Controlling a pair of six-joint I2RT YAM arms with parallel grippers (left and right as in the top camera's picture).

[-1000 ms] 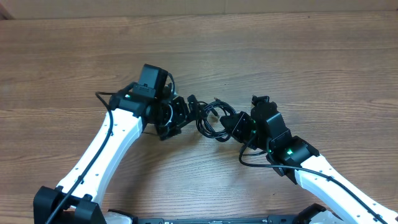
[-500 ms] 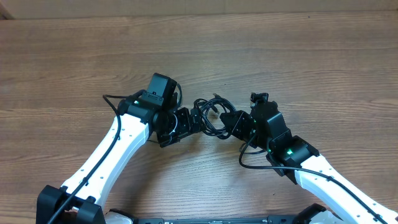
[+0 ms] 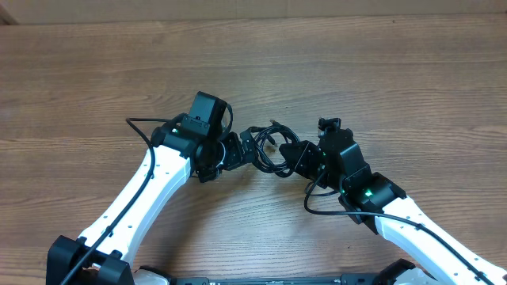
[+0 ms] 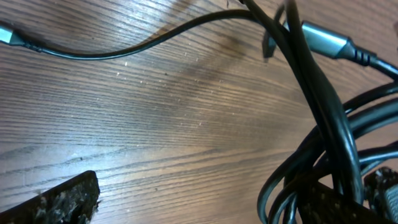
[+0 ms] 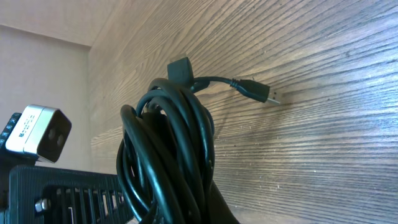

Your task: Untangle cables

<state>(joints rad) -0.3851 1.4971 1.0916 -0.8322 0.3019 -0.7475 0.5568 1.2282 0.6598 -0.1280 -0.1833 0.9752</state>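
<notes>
The cables [image 3: 269, 150] form a black coiled bundle above the wooden table, between my two grippers. My right gripper [image 3: 303, 155] is shut on the bundle's right side. In the right wrist view the coil [image 5: 174, 143] rises from the jaws and one cord ends in a plug [image 5: 256, 89] hanging above the wood. My left gripper [image 3: 242, 150] is open at the bundle's left edge. In the left wrist view several strands [image 4: 323, 124] run past its right finger, with bare wood between the jaws. A silvery plug [image 4: 323, 38] lies at the top right and another tip [image 4: 6, 32] at the far left.
The wooden table [image 3: 380, 71] stretches around both arms. The left arm's wrist camera [image 5: 37, 129] shows close beside the coil in the right wrist view. A thick black arm wire [image 3: 321, 207] loops by the right arm.
My left gripper has moved slightly lower at the bundle's left edge, staying open. The right gripper has kept its hold and place.
</notes>
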